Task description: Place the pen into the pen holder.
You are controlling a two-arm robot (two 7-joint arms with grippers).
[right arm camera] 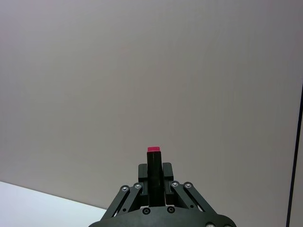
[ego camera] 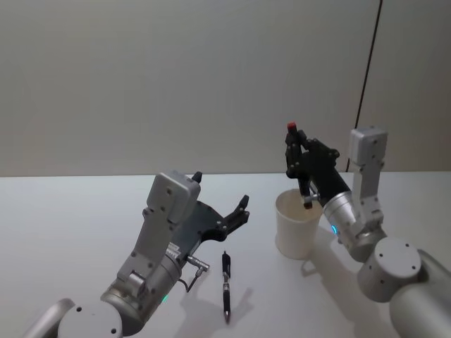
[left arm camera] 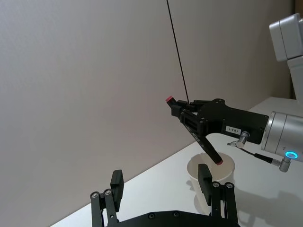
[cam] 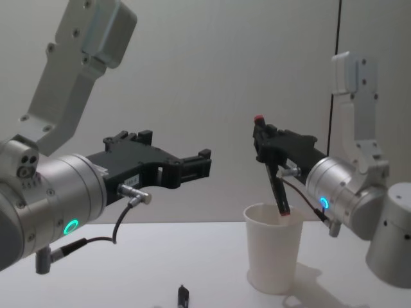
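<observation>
the white table [ego camera: 70,211] carries it all. my left gripper [ego camera: 221,188] hangs above its left half, fingers spread with nothing between them; i count it as parked. the pen holder [ego camera: 299,232], a white paper cup, stands upright on the right half, just in front of my right arm. my right gripper [ego camera: 296,158] sits above the cup, clamped on the pen [cam: 278,191] near its upper end. the pen's long axis is steep but tilted. its red top leans left, and its lower tip is about level with the rim, inside the mouth and a little toward the arm's side. i judge a release would drop it in. a second pen [ego camera: 226,285] lies flat beside the left gripper, apart from the cup.
</observation>
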